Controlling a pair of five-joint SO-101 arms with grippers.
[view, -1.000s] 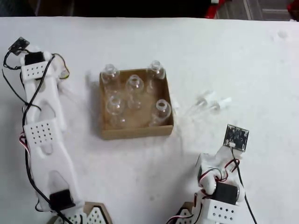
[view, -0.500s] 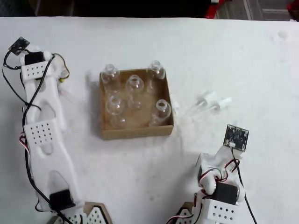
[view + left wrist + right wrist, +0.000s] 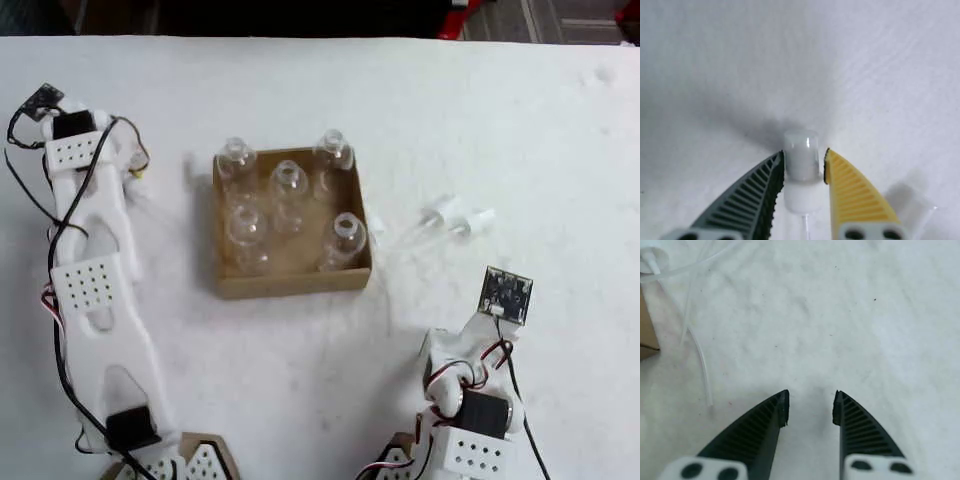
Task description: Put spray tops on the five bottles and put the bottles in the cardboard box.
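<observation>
As things stand in the box: five clear round glass bottles (image 3: 288, 182) stand upright inside the shallow brown cardboard box (image 3: 292, 284) at the middle of the high view, every neck bare and open.
Step in hand: judged from that, the pick-up of a first spray top; no bottle is capped yet, though all five already sit in the box.
Left gripper (image 3: 803, 159): clamped on a small white plastic spray top (image 3: 801, 147), black finger on one side and yellow on the other, with the thin clear dip tube (image 3: 804, 227) running back between them. Whether the top is off the surface I cannot tell.
Left arm: stretched along the left edge of the high view, well apart from the box.
Right gripper (image 3: 810, 410): narrowly parted, holding nothing, over the bare white bench (image 3: 865, 315).
Loose spray tops (image 3: 447, 220): lying on the bench just right of the box, tubes trailing; their number is hard to tell.
Next move: probably carrying the held top across to a bottle, threading the tube down the narrow neck, then seating it, likely with the right gripper steadying the glass.
</observation>
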